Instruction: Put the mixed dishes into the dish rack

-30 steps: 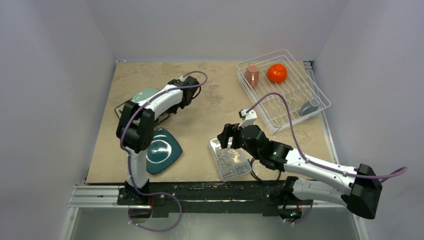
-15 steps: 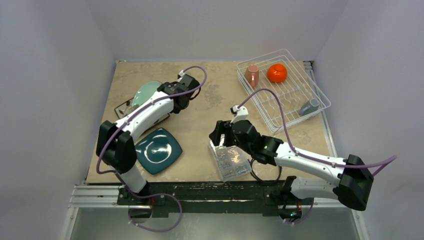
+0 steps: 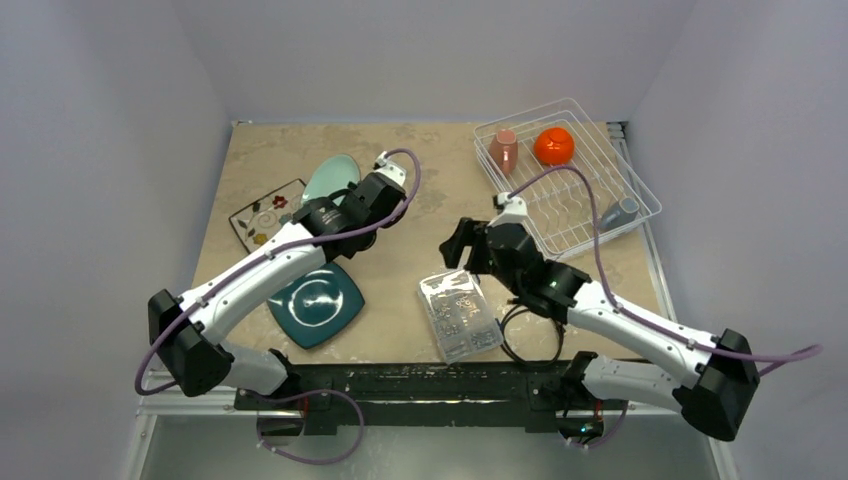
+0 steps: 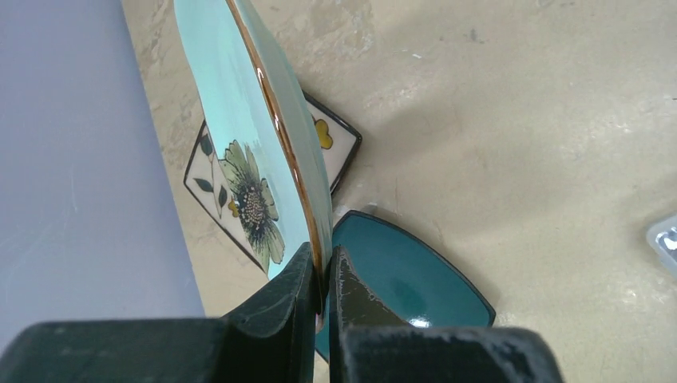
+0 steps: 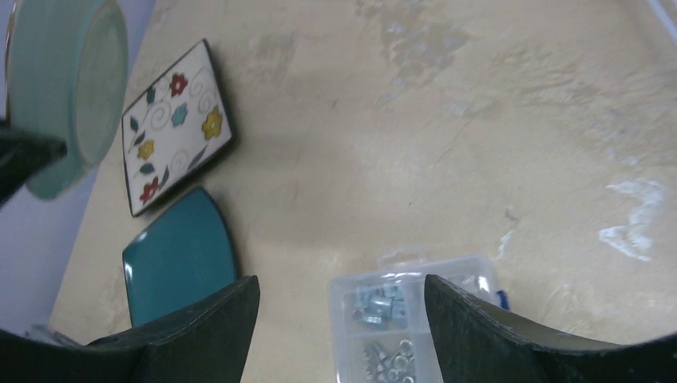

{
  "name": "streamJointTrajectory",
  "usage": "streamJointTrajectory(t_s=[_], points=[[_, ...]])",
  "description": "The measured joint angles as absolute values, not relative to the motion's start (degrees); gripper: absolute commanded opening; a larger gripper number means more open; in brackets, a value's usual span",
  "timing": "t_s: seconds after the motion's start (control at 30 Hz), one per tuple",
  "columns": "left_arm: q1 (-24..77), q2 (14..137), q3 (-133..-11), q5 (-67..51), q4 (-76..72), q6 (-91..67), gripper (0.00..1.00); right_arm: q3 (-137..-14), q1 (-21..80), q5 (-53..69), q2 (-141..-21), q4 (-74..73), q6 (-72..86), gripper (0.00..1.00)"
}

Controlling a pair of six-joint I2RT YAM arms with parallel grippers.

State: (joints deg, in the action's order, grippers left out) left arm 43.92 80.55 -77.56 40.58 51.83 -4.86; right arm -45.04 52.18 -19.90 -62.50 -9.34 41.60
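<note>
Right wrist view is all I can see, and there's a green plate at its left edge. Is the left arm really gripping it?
Observer: Yes. The left gripper is shut on the rim of the pale green plate, holding it on edge.
Operator: What's in the rack? I can't see it.
Observer: The dish rack holds the pink cup, orange bowl and grey mug.
Operator: Where does it sit?
Observer: At the far right corner of the table.

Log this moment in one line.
left gripper: shut on pale green plate, on edge | right gripper: open, empty | dish rack: pink cup, orange bowl, grey mug | table: teal plate, floral plate
</note>
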Motion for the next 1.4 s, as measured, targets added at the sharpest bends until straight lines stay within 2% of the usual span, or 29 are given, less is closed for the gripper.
streamJointTrajectory(t_s=[0.2, 0.37, 0.53, 0.73, 0.93, 1.23, 1.33, 1.4], points=[[47.5, 77.4, -76.9, 39.8, 51.0, -3.8, 0.0, -50.1, 39.0, -16.4, -59.3, -12.9, 41.3, 0.76], [51.4, 77.2, -76.9, 39.1, 50.8, -3.4, 0.0, -59.1, 33.6, -10.1, -61.6, -14.5, 40.9, 0.79], [55.4, 77.2, -76.9, 38.7, 50.5, -3.1, 0.0, -69.7, 25.6, 1.3, -68.5, -15.0, 40.9, 0.9], [59.3, 77.6, -76.1, 39.5, 50.2, -1.5, 0.0, -82.5, 18.7, 15.9, -82.1, -18.0, 40.9, 0.99], [61.9, 80.0, -76.1, 40.6, 49.6, 0.2, 0.0, -96.1, 17.8, 27.9, -97.6, -24.6, 39.9, 0.99], [63.3, 82.1, -76.1, 40.8, 48.8, 1.3, 0.0, -97.7, 26.1, 36.0, -108.1, -29.5, 39.5, 0.98], [63.5, 82.7, -76.1, 41.0, 48.8, 1.4, 0.0, -94.5, 29.0, 38.0, -108.2, -28.0, 40.6, 0.87], [63.6, 83.2, -76.1, 41.2, 48.8, 1.5, 0.0, -92.1, 30.0, 39.1, -107.7, -26.7, 41.8, 0.83]])
